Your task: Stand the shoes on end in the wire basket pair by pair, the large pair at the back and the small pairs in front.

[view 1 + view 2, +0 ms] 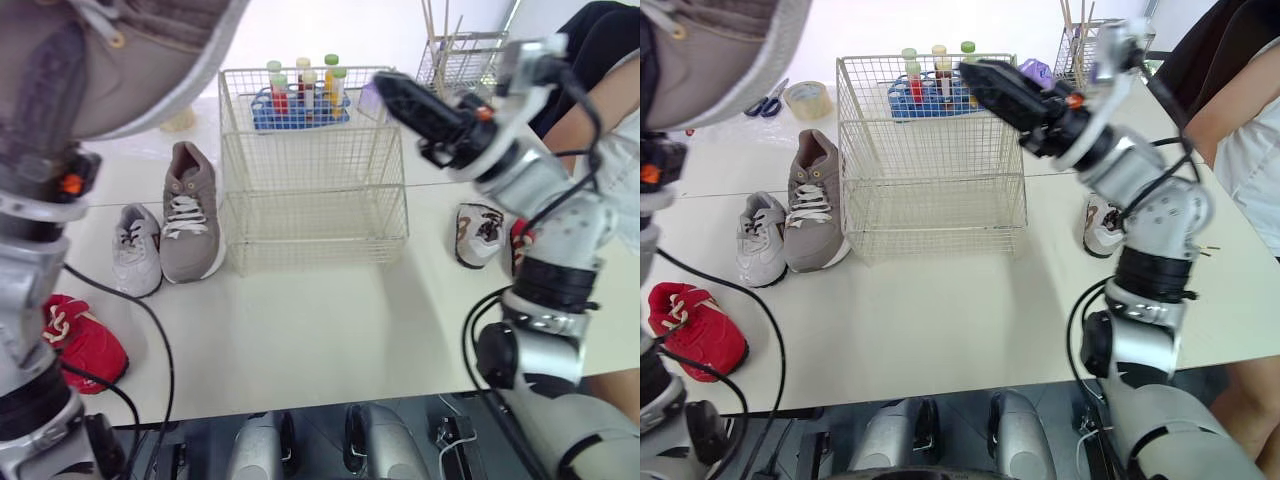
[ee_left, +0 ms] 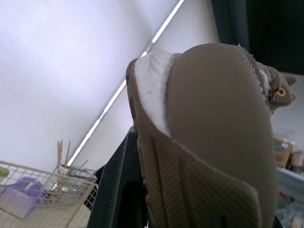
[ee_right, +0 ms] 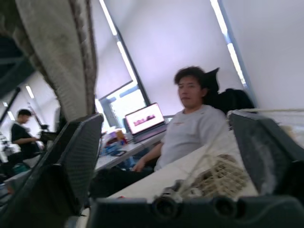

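Left gripper point(image 1: 48, 120) clamped on large taupe shoe point(image 1: 130, 60) raised high at left, right gripper point(image 1: 405, 98) fingers spread above wire basket point(image 1: 310, 215) rear right corner, matching taupe shoe point(image 1: 188, 215) flat just left of basket, small grey shoe point(image 1: 135, 250) beside it, small red shoe point(image 1: 85, 340) near table point(image 1: 330, 330) edge, small white-and-brown shoe point(image 1: 480, 235) right of basket.

The white table point(image 1: 330, 330) carries a blue rack point(image 1: 300, 115) of capped tubes point(image 1: 331, 62), a tape roll point(image 1: 805, 97) beside scissors point(image 1: 765, 102), and a wire holder point(image 1: 460, 65) (sticks point(image 1: 432, 25) inside).
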Motion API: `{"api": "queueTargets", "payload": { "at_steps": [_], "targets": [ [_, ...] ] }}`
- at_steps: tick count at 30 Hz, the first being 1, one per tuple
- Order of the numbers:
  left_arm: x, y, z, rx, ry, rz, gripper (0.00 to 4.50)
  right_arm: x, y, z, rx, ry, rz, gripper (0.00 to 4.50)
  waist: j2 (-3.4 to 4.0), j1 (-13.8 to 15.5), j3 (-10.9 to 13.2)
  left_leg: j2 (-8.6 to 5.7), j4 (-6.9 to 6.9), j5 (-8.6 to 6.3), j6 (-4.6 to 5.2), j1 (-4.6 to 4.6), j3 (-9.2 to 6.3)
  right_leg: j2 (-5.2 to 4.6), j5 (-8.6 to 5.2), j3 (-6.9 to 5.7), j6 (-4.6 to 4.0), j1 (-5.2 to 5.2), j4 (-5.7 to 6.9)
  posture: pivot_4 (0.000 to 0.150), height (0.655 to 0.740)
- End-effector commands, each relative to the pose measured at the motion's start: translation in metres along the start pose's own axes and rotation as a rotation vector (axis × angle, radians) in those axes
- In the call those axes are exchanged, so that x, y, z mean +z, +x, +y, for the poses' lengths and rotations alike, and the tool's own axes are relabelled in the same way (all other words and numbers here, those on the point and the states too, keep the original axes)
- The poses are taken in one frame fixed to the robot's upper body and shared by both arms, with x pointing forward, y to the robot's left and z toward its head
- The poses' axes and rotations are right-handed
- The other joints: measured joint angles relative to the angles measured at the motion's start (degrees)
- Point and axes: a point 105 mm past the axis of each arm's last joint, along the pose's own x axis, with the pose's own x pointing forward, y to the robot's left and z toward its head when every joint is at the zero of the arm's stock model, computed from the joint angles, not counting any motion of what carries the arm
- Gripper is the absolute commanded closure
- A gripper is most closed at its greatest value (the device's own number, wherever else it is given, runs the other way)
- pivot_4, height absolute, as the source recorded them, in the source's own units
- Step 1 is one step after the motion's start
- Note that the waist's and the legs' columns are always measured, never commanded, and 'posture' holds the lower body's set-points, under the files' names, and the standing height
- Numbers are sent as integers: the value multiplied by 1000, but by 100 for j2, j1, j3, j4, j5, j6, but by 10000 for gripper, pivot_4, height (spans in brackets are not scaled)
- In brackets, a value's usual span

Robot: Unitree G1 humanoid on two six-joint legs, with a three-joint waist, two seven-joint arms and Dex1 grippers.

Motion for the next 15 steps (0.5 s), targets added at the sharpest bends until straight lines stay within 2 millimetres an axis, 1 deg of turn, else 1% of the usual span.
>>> {"api": "queueTargets", "payload": {
  "at_steps": [1,3,8,15],
  "targets": [
    [5,7,-8,-67,32,-48,35688,13,14,19,59,-15,-70,261,-6,8,-4,-1,0,0,0,0,-1,1,0,0,0,1,0,1500,7400],
    [2,8,-4,-67,27,-44,35688,13,20,23,72,-17,-74,261,-6,-4,-4,-2,0,0,1,0,0,1,0,1,0,2,-3,1500,7400],
    [-4,6,-1,-73,0,-44,35688,21,25,18,47,-55,-118,261,-7,-19,-4,1,0,0,2,1,-1,6,0,1,0,1,-4,1500,7400],
    [-13,4,4,-62,-33,-35,35688,25,34,27,86,-96,-147,261,-7,-23,-4,3,-1,0,2,1,-2,7,0,1,0,1,-6,1500,7400]
  ]
}}
